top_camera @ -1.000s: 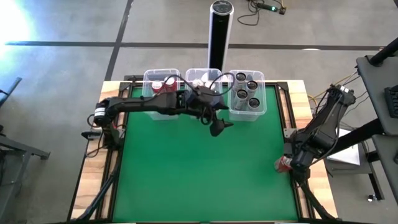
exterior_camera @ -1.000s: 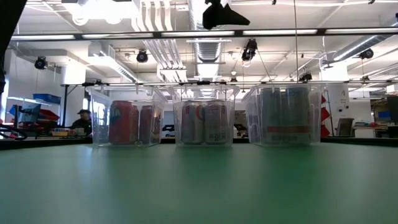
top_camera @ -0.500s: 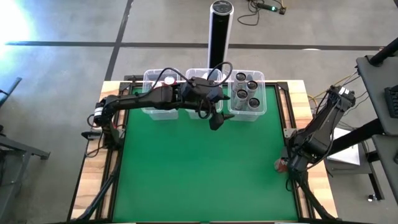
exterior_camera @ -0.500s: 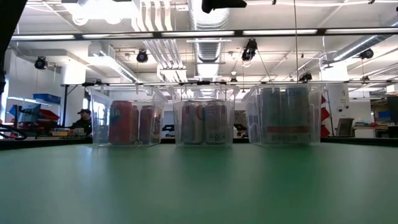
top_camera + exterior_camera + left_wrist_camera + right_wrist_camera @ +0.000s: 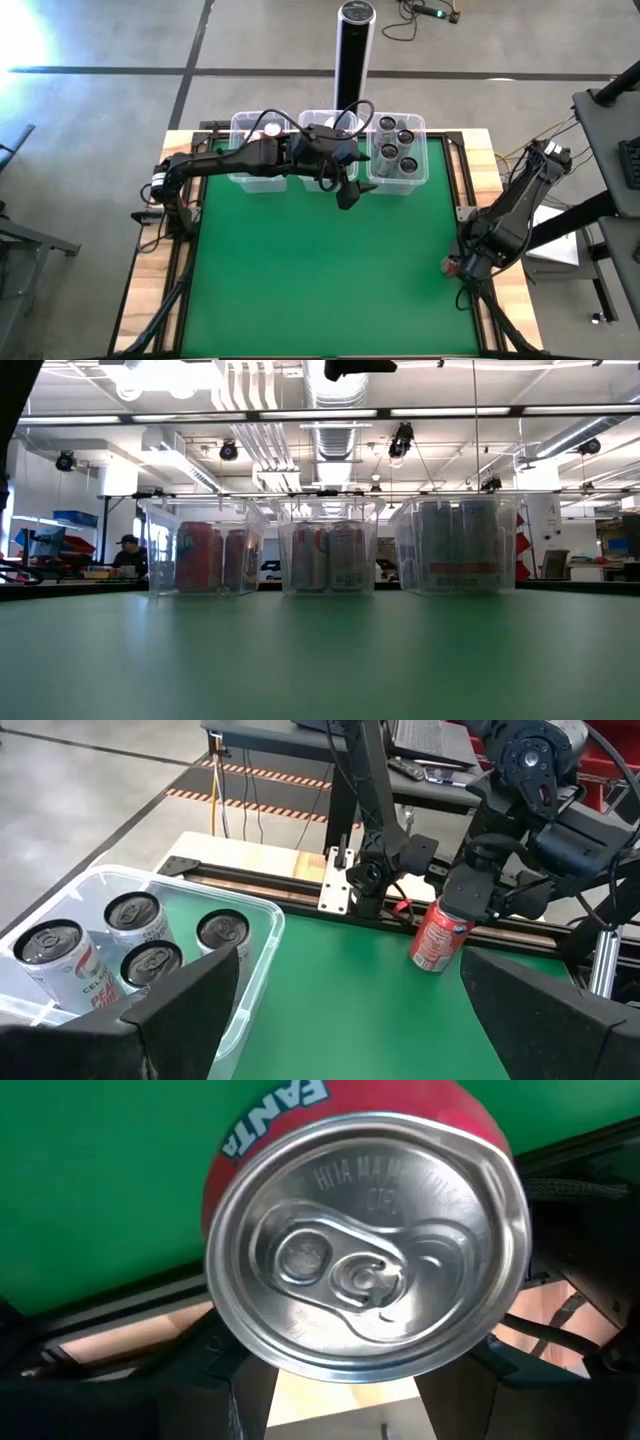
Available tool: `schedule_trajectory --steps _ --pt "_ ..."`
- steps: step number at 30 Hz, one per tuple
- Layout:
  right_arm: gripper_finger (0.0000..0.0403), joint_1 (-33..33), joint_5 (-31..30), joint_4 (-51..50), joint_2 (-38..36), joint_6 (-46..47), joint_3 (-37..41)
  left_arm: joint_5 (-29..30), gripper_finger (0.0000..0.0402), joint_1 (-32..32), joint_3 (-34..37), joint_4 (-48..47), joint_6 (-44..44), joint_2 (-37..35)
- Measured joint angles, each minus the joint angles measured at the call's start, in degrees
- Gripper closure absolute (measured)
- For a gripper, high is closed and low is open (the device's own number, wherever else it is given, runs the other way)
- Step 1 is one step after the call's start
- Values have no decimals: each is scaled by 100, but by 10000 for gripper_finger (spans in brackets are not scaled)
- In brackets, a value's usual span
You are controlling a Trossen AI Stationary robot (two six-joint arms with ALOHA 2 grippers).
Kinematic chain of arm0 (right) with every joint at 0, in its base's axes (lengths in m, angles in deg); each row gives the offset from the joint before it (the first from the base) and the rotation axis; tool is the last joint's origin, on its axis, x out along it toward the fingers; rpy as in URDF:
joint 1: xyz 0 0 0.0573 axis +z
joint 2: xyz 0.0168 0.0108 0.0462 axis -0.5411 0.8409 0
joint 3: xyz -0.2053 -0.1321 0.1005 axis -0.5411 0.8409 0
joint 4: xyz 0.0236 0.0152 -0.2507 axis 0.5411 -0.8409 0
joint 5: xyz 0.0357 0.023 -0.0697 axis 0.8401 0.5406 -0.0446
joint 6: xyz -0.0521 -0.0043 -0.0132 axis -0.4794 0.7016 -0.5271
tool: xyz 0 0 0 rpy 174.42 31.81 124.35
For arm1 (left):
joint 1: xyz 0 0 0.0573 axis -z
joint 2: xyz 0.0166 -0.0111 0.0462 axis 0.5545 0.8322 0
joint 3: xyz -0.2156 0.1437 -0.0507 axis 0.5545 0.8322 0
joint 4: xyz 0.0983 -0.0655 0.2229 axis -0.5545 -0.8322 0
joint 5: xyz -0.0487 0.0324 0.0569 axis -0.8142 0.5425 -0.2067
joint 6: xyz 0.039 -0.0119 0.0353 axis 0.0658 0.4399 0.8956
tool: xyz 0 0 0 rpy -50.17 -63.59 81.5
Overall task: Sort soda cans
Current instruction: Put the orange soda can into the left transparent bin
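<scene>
Three clear tubs stand in a row at the table's far edge. The left tub [image 5: 258, 140] holds red soda cans, the middle tub [image 5: 325, 128] silver ones, and the right tub [image 5: 397, 150] dark grey ones [image 5: 130, 935]. My left gripper [image 5: 345, 195] hangs open high above the mat, just in front of the middle and right tubs, with nothing between its fingers [image 5: 190, 1000]. At the table's right edge my right gripper [image 5: 456, 264] is shut on a red soda can [image 5: 437, 935]. My right gripper comes at the red can from above, along its length, so its silver top [image 5: 365, 1245] faces the wrist camera. That top hides the fingers, so I cannot see where they touch. The can hangs tilted below the gripper, its upper end [image 5: 452, 910] at the fingers, over the mat's right edge.
A tall black post with a silver cap [image 5: 354, 50] stands behind the tubs. Metal rails and cables [image 5: 345, 890] run along the table's right side. Green mat [image 5: 320, 270] spreads between the tubs and the near edge. A person [image 5: 128, 550] sits far off in the room.
My left gripper has risen and drawn back a little toward the tubs at the far edge, staying open. In the low view it has climbed almost out of the picture's top.
</scene>
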Motion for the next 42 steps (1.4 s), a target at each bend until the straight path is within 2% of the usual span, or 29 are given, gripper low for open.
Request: schedule_trajectory --steps 6,17,21,29,34,38,42 --pt "206 -137 -19 191 2 40 0 -2 36 2 2 0 -2 2" --pt "202 -683 -538 411 60 -616 17 -3 36 7 7 -2 30 9" --pt "202 -910 -635 434 127 -927 15 163 36 7 7 -32 -28 9" --pt "200 -1238 -751 796 192 -1388 11 151 36 22 50 -662 4 13" --pt "197 -1411 -858 1085 203 -1582 11 -290 36 124 262 -941 224 17" --pt "197 -1572 -1011 1307 228 -1796 9 -397 36 252 601 -1005 529 23" --pt "197 -1747 -1098 1324 321 -2019 6 -640 36 344 953 -666 532 62"
